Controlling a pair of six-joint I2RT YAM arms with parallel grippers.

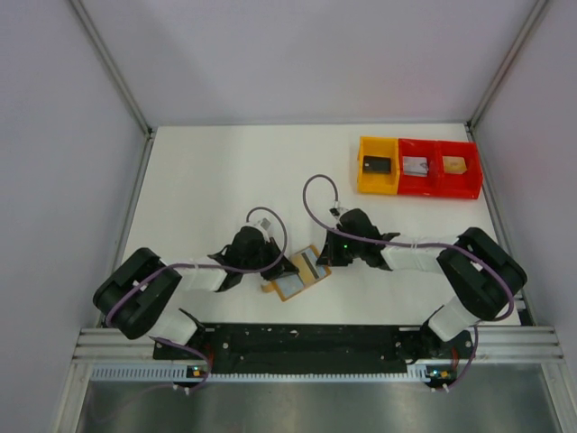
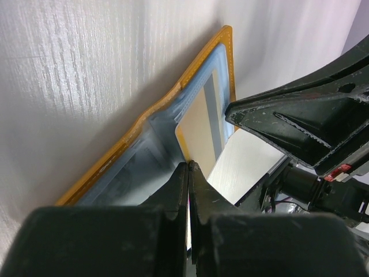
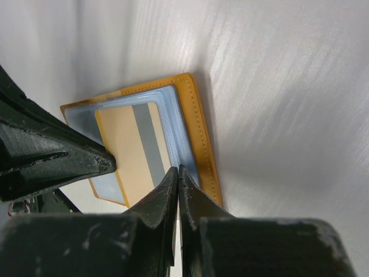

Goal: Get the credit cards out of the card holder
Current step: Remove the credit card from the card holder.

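On the left, the left pincer [image 2: 188, 170] has its two black fingers pressed together at the yellow-edged end of the card in the small tan-orange, leather-like bifold card holder [image 1: 297, 273]. The card holder lies open between the two arms at the near middle of the white table [image 1: 207, 180], grey-blue inner face up, and it looks tilted, not flat. Tucked in its grey-blue sleeve is a thin flat card [image 3: 124, 150], pale tan with a grey stripe down it in the wrist views, and most of its face still sits inside the pocket. From the other side, the right pincer [image 3: 176, 173] is also closed, its tips meeting at the grey-blue and orange border of the card holder. The fingers hide the contact, so the left pincer may have caught the sleeve lip along with the card, or instead of it. I judge the extraction as barely begun. The main danger is a pull that drags the whole card holder rather than sliding the card free, because sleeve and card are pinched together. That would strip the card holder from the right pincer's narrow hold or fold it shut over the card. A pull off the line of the pocket could bend or jam the card. The two pincers are very near each other over the card holder, so a small sideways drift could knock their fingers together. Well apart at the far right stand the yellow plastic tray [image 1: 362, 167] and the red plastic tray [image 1: 455, 144], clear of the work.
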